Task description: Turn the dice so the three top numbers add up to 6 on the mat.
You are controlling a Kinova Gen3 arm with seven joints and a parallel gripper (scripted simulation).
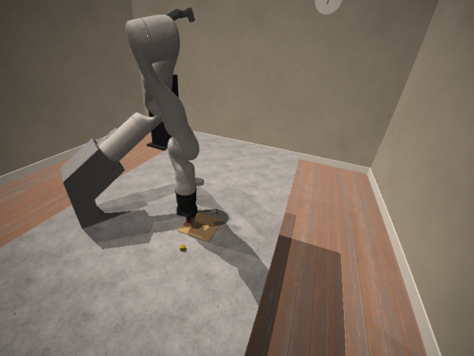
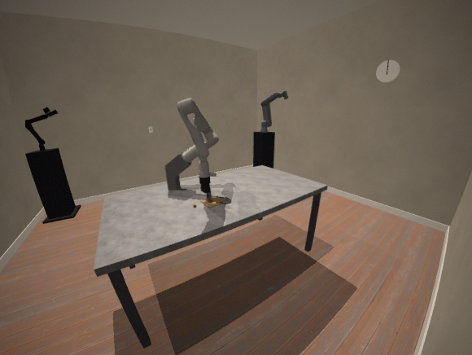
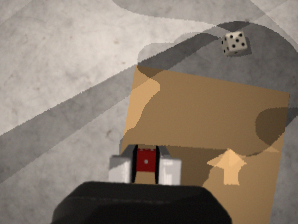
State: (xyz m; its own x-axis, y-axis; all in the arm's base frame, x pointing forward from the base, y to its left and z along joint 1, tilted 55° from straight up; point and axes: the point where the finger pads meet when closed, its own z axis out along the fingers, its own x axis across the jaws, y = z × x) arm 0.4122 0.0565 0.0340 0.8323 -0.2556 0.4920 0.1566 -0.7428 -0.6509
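We see a room with plain taupe walls (image 2: 122,81), a reddish wooden plank floor (image 2: 366,265) and pale skirting. A grey marbled worktop (image 2: 142,220) stands on dark legs. A round white clock (image 2: 387,71) hangs high.

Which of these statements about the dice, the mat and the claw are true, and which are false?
1. The claw is shut on a small red die. True.
2. The white die with black dots lies on the tan square mat. False: it lies on the grey table, beyond the mat's far corner.
3. The small yellow die is off the mat. True.
4. All three dice are on the mat. False: the white and yellow dice are on the table, and the red one is in the claw.
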